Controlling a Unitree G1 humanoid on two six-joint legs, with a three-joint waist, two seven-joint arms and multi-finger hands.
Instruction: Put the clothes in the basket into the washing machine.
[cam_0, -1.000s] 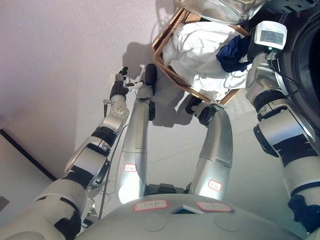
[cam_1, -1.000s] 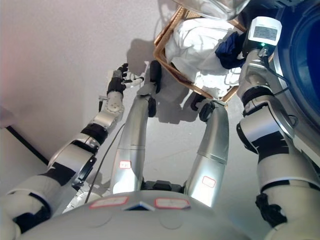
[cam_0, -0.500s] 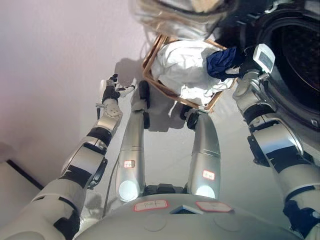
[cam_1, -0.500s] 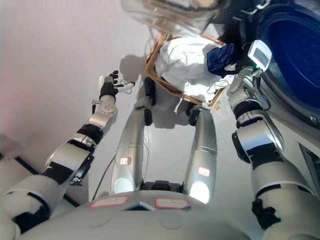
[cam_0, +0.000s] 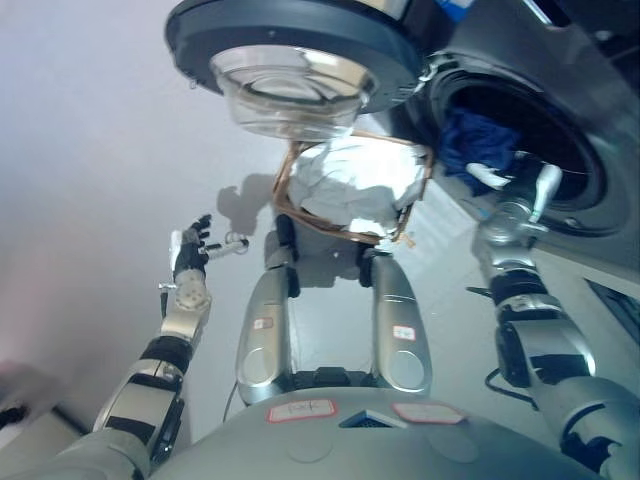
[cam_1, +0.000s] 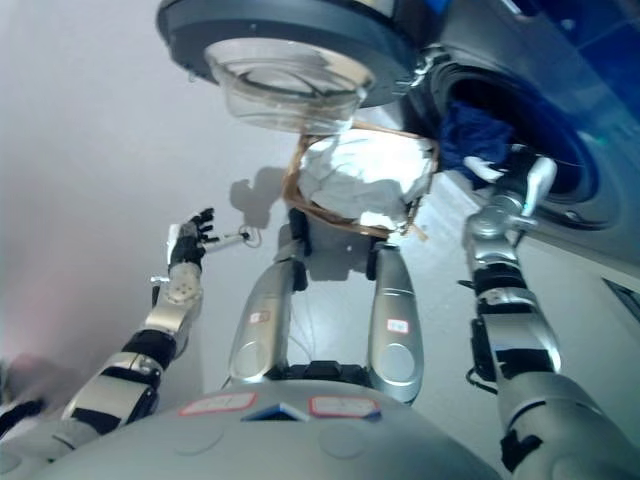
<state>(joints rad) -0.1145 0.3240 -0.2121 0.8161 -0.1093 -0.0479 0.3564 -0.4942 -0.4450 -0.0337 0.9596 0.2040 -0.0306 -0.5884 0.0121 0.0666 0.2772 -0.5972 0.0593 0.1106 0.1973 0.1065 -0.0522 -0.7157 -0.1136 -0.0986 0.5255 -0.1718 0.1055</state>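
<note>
Now the dark blue garment (cam_0: 478, 136) is at the mouth of the washing machine's drum, carried there from the basket (cam_0: 352, 187).

A second ago it lay at the basket's right edge on the white clothes (cam_0: 350, 185), with the right hand on it; half a second ago it was lifted toward the drum. The right hand (cam_0: 497, 178) reaches into the drum opening just below the garment; I cannot tell whether its fingers grip the cloth or are loose. The camera has tipped upward, so the open door (cam_0: 290, 45) with its glass bowl fills the top of the view above the basket. The left hand (cam_0: 192, 248) hangs over the floor (cam_0: 90, 200), fingers spread, holding nothing, as before.
</note>
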